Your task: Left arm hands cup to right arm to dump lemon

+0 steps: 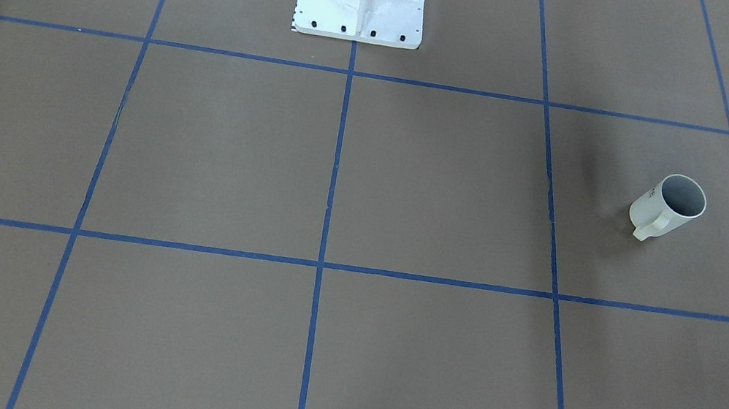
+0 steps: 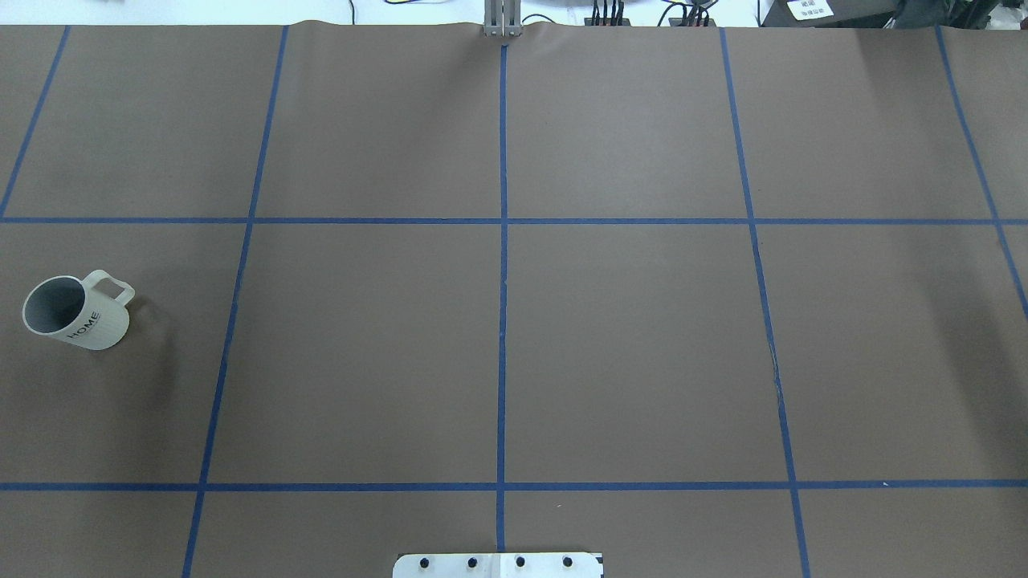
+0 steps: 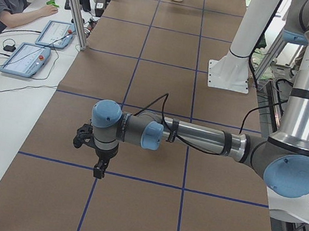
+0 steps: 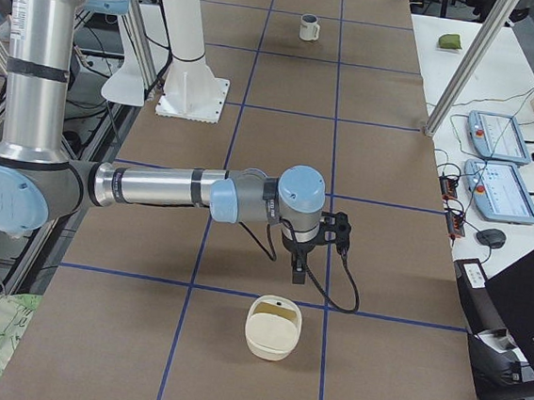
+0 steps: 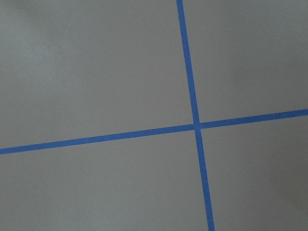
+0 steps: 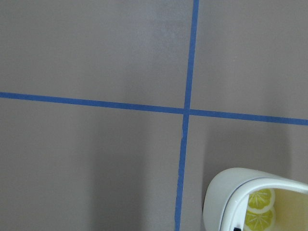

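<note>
The cup (image 2: pixel 76 313) stands at the overhead view's left edge. The lemon (image 6: pixel 260 198) lies in a white container (image 6: pixel 217 197), lower right of the right-wrist view. Whether the left gripper (image 3: pixel 99 170) and the right gripper (image 4: pixel 296 277) are spread or pressed together, I cannot tell.

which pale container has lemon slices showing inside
The handleless cream tub near the right arm, with lemon slices in it; the HOME mug shows only grey inside.

The left arm (image 3: pixel 198 138) stretches out level, left gripper (image 3: pixel 99 170) pointing straight down, the right arm (image 4: pixel 155 186) mirrors it, right gripper (image 4: pixel 298 275) down.
</note>
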Available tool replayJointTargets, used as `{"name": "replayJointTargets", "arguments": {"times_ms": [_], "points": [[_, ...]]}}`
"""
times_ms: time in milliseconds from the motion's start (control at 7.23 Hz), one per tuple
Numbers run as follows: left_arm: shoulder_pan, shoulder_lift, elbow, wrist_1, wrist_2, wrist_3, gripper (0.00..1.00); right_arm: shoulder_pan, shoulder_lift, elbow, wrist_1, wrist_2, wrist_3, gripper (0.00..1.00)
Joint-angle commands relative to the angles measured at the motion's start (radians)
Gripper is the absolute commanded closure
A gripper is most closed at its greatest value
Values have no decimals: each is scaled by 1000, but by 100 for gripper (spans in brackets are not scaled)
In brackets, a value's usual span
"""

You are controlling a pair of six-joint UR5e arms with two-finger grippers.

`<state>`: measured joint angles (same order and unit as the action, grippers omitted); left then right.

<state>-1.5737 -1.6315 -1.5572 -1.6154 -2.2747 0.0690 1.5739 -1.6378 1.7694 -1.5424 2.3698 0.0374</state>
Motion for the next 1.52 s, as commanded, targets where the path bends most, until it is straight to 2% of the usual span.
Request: {"name": "replayJointTargets", "arguments": {"times_ms": [0, 415, 691, 968, 1383], "points": [[0, 1, -1, 2, 0, 0, 0, 0, 18, -5, -15, 2, 10, 0], [0, 1, 2, 2, -22, 0, 0, -6, 20, -1, -7, 62, 47, 0], [-2, 4, -6, 3, -23, 0, 0, -46, 62, -4, -5, 62, 119, 0], [0, 67, -65, 5, -42, 0, 0, -58, 72, -21, -2, 59, 131, 0], [3, 58, -57, 31, -42, 0, 0, -57, 69, -24, -2, 59, 121, 0]]}}
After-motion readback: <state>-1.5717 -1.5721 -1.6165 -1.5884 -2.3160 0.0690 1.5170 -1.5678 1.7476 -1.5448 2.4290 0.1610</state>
